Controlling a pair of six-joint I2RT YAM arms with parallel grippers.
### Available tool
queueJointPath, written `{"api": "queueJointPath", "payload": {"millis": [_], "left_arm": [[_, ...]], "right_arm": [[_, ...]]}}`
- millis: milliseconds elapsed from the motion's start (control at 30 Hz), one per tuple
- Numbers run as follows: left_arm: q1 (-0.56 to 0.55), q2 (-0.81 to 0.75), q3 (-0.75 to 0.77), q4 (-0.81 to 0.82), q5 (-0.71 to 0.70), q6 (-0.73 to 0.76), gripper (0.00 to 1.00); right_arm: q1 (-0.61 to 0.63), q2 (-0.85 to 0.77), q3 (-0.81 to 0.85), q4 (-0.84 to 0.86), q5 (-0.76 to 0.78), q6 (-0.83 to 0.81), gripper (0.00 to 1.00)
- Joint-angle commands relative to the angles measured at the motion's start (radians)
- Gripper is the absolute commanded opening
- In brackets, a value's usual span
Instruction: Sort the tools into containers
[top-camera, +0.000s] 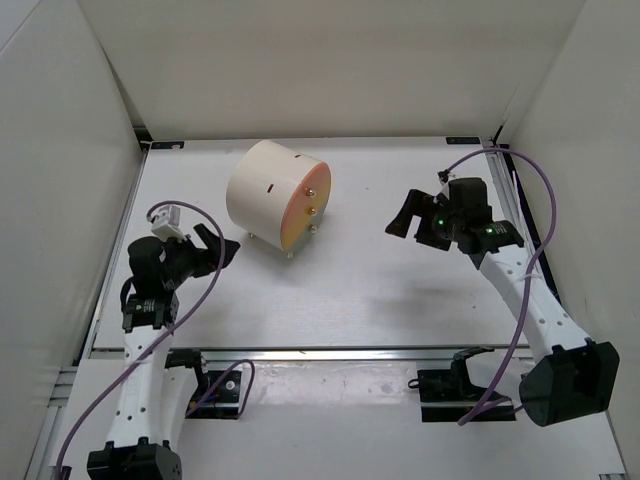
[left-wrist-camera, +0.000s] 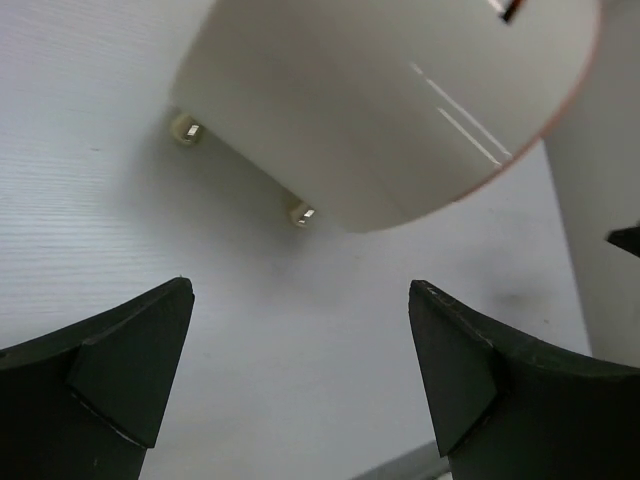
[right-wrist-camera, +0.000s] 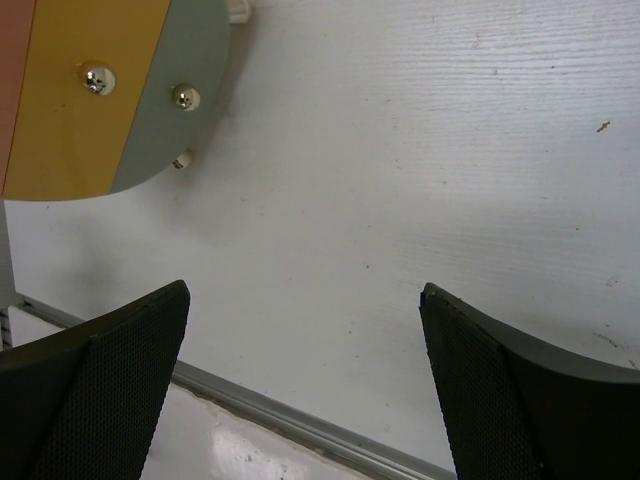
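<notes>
The cream drum-shaped cabinet (top-camera: 268, 187) lies on its side on small feet at the back left of the table, its peach-orange face (top-camera: 303, 208) turned to the right front. Its drawers look shut. The right wrist view shows a yellow-orange band (right-wrist-camera: 80, 120) and a grey-green drawer (right-wrist-camera: 185, 60), each with a small shiny knob. No tools show in any view. My left gripper (top-camera: 222, 243) is open and empty just left of the drum; its wrist view shows the drum's wall (left-wrist-camera: 400, 100). My right gripper (top-camera: 401, 215) is open and empty, well right of the face.
White enclosure walls stand close on the left, right and back. An aluminium rail (top-camera: 330, 353) runs along the table's near edge and also shows in the right wrist view (right-wrist-camera: 300, 428). Purple cables loop off both arms. Two of the drum's small feet (left-wrist-camera: 302, 213) show underneath it.
</notes>
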Motion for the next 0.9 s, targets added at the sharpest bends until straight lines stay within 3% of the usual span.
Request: {"api": "queueJointPath", "payload": {"millis": [0,167,300,367,400,467,567,733,833,867], "left_arm": [[-0.042,-0.042,0.071,-0.048,0.092,-0.127,0.99],[-0.122,-0.102,0.269,-0.155,-0.11,-0.157,0.99],[-0.177,-0.067,0.271,-0.159,-0.319,-0.045,0.99],[-0.223,-0.018,0.073,-0.018,-0.256,0.022,0.99],[-0.245,0.055,0.053,0.044,-0.143,0.088,0.99],[-0.257,0.108,0.07,0.05,-0.129,0.13,0.99],[-0.259,0.062,0.0,0.238,-0.216,0.127,0.99],[-0.259,-0.122,-0.365,0.697,-0.581,0.237,0.99],[-0.259,-0.153,-0.591,0.965,-0.628,0.371,0.99],[-0.259,-0.134,-0.64,1.132,-0.611,0.511,0.99]], "right_arm": [[-0.004,-0.007,0.021,-0.002,-0.043,0.005,0.99],[-0.004,-0.012,0.019,-0.014,-0.059,-0.001,0.99],[-0.004,-0.036,0.002,-0.027,-0.065,-0.007,0.99],[-0.004,-0.045,0.002,-0.039,-0.062,-0.016,0.99],[-0.004,-0.052,0.001,-0.042,-0.066,-0.019,0.99],[-0.004,-0.073,-0.013,-0.036,-0.06,-0.025,0.99],[-0.004,-0.095,-0.016,-0.057,-0.03,-0.037,0.99],[-0.004,-0.11,-0.032,-0.082,-0.002,-0.056,0.99],[-0.004,-0.119,-0.048,-0.085,-0.011,-0.056,0.99],[-0.004,-0.128,-0.059,-0.082,-0.011,-0.056,0.99]]}}
